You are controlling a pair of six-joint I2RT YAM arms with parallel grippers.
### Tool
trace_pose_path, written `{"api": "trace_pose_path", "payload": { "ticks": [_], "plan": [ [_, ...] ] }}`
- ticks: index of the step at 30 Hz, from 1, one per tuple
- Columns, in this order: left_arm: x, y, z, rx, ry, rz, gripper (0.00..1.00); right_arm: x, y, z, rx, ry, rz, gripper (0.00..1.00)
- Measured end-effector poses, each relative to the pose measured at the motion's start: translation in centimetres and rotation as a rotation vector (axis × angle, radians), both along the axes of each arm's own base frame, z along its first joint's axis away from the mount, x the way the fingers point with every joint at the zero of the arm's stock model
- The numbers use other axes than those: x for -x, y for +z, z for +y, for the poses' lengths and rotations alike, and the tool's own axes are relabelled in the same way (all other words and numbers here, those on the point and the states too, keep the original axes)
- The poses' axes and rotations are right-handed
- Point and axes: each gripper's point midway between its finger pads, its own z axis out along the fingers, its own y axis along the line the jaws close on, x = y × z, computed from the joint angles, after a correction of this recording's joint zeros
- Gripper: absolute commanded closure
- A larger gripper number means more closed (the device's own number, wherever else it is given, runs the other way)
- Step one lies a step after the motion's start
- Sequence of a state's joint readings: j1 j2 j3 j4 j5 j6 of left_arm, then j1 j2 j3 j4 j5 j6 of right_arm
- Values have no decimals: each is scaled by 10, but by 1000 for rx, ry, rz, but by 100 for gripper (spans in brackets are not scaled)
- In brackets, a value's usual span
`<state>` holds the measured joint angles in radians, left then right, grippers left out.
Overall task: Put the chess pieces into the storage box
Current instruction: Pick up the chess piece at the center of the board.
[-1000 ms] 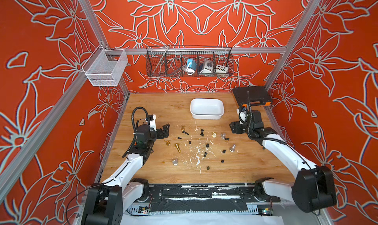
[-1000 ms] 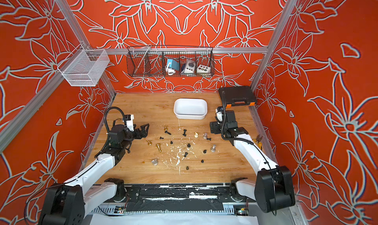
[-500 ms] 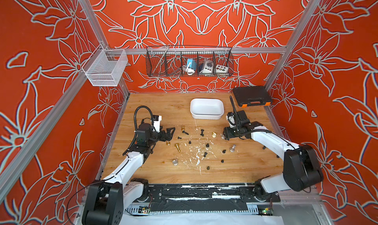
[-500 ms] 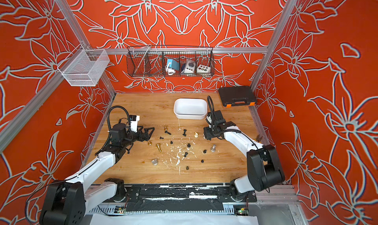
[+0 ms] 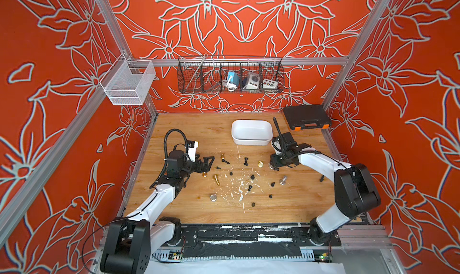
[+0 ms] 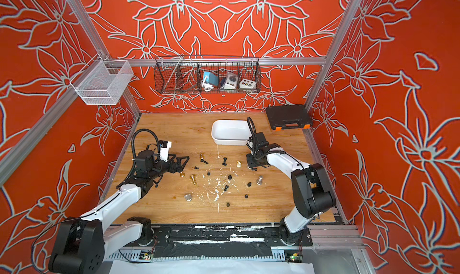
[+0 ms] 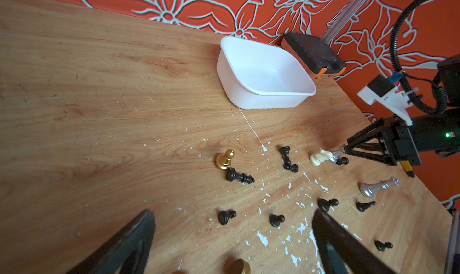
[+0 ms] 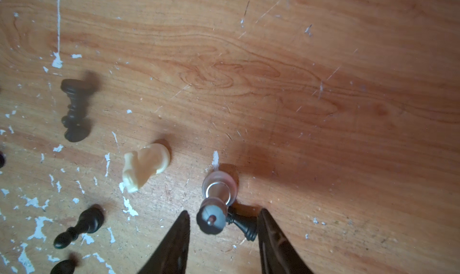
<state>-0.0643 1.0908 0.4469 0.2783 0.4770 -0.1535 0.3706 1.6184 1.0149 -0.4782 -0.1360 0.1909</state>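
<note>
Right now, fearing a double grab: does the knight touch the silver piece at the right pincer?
Apart: right wrist view shows gap between knight and silver piece.

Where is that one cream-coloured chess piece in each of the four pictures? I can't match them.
In a top view: the cream piece lies on the table, nearer than the storage box, beside the right gripper.
In a top view: same spot.
Left wrist: just ahead of the right gripper's tips.
Right wrist: beside the silver piece, at.
Shared landmark: the white storage box, in all four.
</note>
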Motion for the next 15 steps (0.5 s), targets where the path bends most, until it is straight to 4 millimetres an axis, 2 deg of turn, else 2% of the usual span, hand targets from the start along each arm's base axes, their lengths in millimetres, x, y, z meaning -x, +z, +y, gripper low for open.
{"api": "trace_pose_path", "payload": {
  "ticks": [15],
  "plan": [
    [0, -2, 1, -2, 3, 6, 2, 2, -8, 5, 34, 35, 25, 75]
  ]
}}
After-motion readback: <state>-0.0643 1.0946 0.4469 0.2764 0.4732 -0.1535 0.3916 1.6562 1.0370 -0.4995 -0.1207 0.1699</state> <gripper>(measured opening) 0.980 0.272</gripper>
